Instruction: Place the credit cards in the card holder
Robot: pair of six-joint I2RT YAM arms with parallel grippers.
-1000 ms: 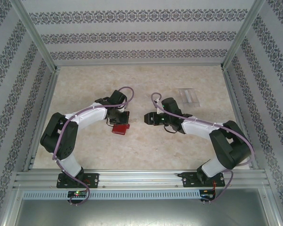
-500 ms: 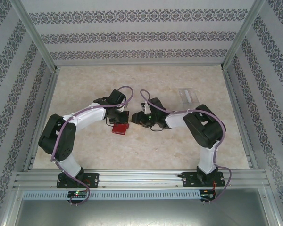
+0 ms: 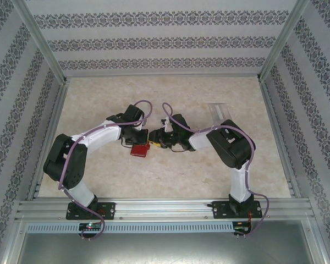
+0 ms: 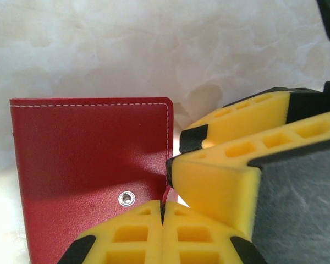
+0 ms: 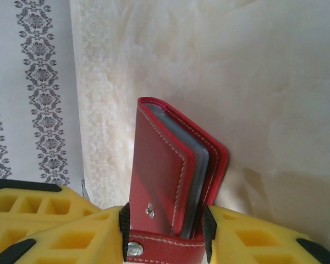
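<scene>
L gripper (image 3: 136, 138) is fully shut on the wallet (image 3: 139, 150), pads pinching its edge next to the snap stud (image 4: 126, 198). The wallet is near the table (image 3: 99, 99) centre, a bit twd the left edge. Can't tell if it touches the top.

R gripper (image 3: 152, 142) comes in from the right, just beside the L one. Its jaws are abt half open and still closing, with the black tips just at the wallet's other edge. In the R wrist view the wallet (image 5: 159, 165) lies roughly flat btwn the R gripper (image 5: 165, 225) fingertips. It's slightly parted, showing grey pockets inside, w/ a snap strap (image 5: 135, 248) across its near end.

In the L wrist view the red cover (image 4: 88, 154) faces the cam, w/ white stitching along its edges.

Cards (image 3: 220, 113) lie flat near the far right corner, well apart from the wallet and both grippers.
</scene>
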